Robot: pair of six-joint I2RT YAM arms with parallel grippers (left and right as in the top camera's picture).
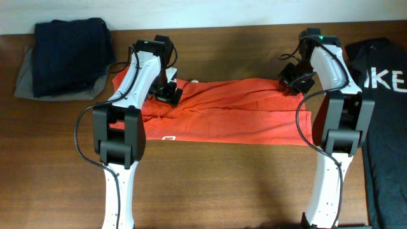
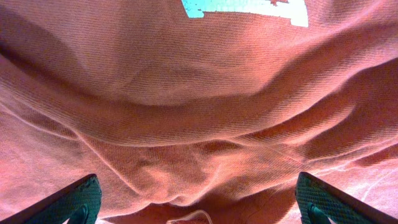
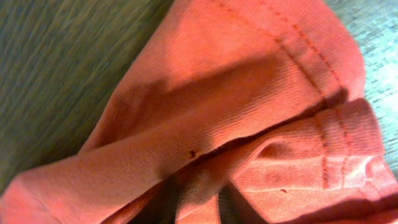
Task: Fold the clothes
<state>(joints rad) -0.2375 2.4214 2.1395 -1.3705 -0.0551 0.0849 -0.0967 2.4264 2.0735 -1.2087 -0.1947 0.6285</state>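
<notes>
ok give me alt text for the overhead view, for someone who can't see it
An orange-red T-shirt lies folded into a wide band across a brown wooden table, with the left gripper and right gripper down at its far corners. A stack of dark folded clothes sits far left; a black garment with white lettering lies at the right edge.

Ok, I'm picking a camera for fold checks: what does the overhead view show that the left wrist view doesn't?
Only overhead: the left arm and right arm, the whole T-shirt stretched across the table, a dark folded pile at far left, and a black garment at right. Only left wrist: the fabric's weave and creases up close, and the left claw with fingertips spread wide. Both: the orange-red T-shirt.
</notes>
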